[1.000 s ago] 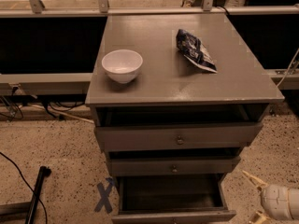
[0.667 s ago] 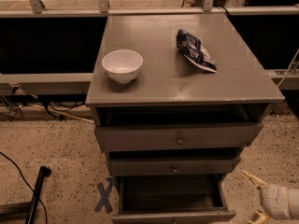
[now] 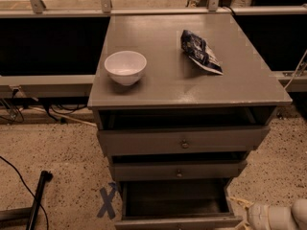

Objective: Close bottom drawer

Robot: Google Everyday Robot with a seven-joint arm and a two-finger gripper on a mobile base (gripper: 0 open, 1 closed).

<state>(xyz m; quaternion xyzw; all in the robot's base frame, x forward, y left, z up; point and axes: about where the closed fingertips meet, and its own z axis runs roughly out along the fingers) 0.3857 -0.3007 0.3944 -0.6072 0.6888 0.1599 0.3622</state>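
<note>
The bottom drawer (image 3: 177, 222) of the grey-brown cabinet is pulled out toward me, its dark interior showing; only the top edge of its front shows at the frame's bottom. The middle drawer (image 3: 178, 170) and top drawer (image 3: 182, 141) above it stand slightly out too, each with a small round knob. My gripper (image 3: 240, 206) comes in from the bottom right on a white arm, just right of the bottom drawer's front corner, low near the floor.
On the cabinet top (image 3: 158, 87) sit a white bowl (image 3: 125, 67) and a dark snack bag (image 3: 200, 51). A blue X (image 3: 108, 201) is taped on the speckled floor left of the cabinet. A black pole (image 3: 37, 198) and cables lie at lower left. Railing runs behind.
</note>
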